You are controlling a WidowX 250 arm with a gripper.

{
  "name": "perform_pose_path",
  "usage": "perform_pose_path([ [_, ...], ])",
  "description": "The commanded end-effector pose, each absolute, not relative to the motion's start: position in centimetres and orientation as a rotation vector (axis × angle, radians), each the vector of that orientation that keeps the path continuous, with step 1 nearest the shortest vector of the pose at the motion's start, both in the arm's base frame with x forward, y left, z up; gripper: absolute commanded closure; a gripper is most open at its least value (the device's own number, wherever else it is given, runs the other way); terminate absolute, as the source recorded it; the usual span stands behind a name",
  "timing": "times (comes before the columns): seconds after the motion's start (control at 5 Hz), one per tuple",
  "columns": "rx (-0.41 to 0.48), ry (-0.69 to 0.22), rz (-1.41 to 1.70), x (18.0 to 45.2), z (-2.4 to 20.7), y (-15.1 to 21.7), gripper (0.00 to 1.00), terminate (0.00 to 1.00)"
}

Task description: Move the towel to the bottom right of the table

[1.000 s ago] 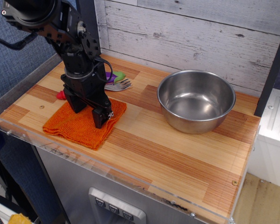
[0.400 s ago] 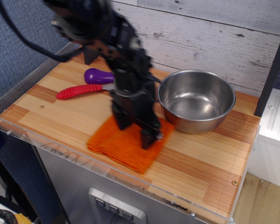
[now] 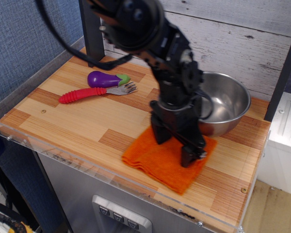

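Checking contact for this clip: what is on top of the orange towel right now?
The gripper stands on the towel, its dark fingers pressed into the cloth in front of the steel bowl. Nothing else lies on it. The cloth beneath the fingers is hidden.

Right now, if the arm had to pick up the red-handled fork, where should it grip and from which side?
Probably the red handle, near its middle, coming straight down from above. The fork lies flat on the table, handle bare and long, while its tines sit close to the purple eggplant toy.
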State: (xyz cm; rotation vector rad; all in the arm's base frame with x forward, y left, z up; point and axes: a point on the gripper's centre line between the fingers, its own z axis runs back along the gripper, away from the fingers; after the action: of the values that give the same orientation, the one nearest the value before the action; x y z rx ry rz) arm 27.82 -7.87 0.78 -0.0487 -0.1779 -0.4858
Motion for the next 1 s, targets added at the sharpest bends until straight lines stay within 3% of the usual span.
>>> perform_pose_path([
  [0.0,-0.072,-0.176,-0.556,26.8,1.1,-10.5,0.00,0.00],
  [0.8,-0.054,-0.273,-0.569,27.9,5.7,-10.5,0.00,0.00],
])
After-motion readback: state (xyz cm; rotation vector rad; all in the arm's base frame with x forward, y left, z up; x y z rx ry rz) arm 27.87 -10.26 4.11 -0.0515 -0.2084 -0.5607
